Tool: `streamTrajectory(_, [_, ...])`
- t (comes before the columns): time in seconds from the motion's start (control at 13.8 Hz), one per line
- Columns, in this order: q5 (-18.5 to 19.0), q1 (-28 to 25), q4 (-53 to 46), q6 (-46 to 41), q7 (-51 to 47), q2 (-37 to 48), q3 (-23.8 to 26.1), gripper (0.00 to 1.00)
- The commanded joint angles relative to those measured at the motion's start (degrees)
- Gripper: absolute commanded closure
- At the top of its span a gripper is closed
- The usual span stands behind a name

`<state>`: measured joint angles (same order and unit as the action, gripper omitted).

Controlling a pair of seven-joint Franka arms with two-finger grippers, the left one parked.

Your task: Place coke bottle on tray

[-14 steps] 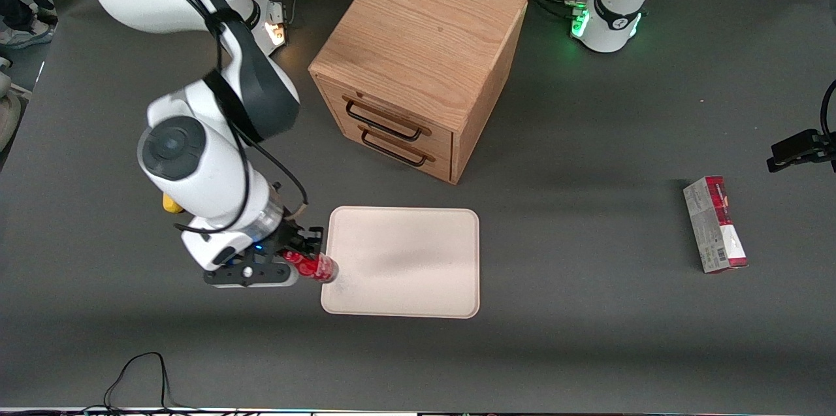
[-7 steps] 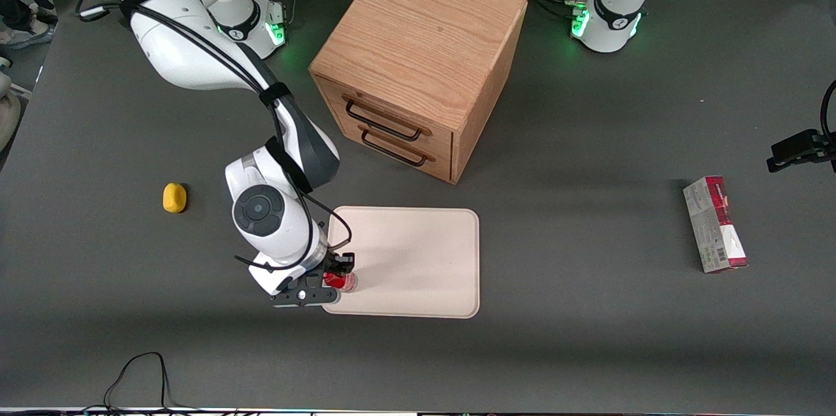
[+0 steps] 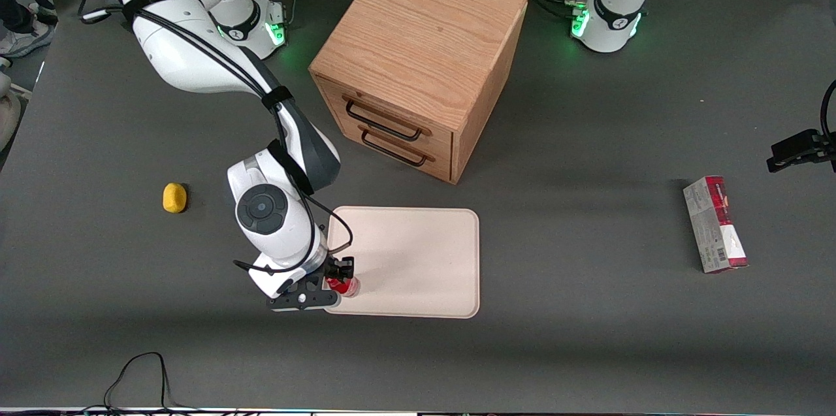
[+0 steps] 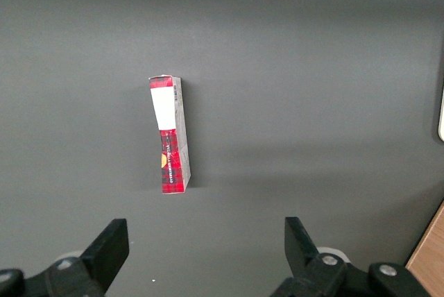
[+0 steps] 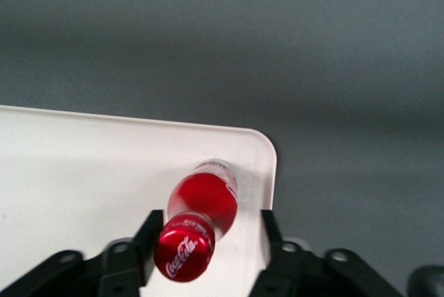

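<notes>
One coke bottle [image 3: 344, 283] stands roughly upright on the tray [image 3: 418, 253], near the tray corner that lies nearest the front camera toward the working arm's end of the table; its long axis runs close to vertical, red cap [image 5: 183, 247] up, clear base down on the cream surface, and in the right wrist view the body [image 5: 205, 198] leans slightly away from the cap toward the tray's rounded corner. One gripper [image 3: 333, 277] hovers over that same tray corner, with a finger [image 5: 147, 237] on each side of the bottle's neck; the cap touches one finger while a gap shows beside the other, so the pincer has released and is opening. One tray lies flat, its long sides running along the table, bare except for the bottle and a faint grey smudge. One wooden drawer box [image 3: 418, 63] sits farther from the front camera than the tray, near it but apart, turned at an angle, with two dark handles [image 3: 385, 135] on its front. One small yellow lump [image 3: 174, 198] rests well apart from the tray toward the working arm's end. One red-and-grey carton [image 3: 714, 224] lies flat well apart from the tray toward the parked arm's end. Nothing else touches the tray.
</notes>
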<state>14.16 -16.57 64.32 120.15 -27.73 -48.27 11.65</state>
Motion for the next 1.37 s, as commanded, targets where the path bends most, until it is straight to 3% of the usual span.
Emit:
streamTrajectory(0.0, [1.5,0.0,-0.4,-3.5,-0.5,2.6,-0.2,0.00])
streamTrajectory(0.22, [0.7,-0.2,-0.3,-13.3,1.8,8.5,-1.5,0.00])
streamTrajectory(0.29, [-1.7,-0.4,-0.2,-16.3,4.9,11.1,-3.4,0.00])
streamTrajectory(0.43, [-10.3,-0.7,3.2,-20.3,13.2,18.1,-10.9,0.00])
streamTrajectory(0.58, [-14.9,-0.8,12.4,-21.3,21.4,28.0,-16.3,0.00])
streamTrajectory(1.01, [-16.1,-0.4,31.8,-26.1,25.4,51.0,-23.4,0.00])
streamTrajectory(1.3, [-16.0,0.0,34.0,-29.0,24.9,55.8,-25.2,0.00])
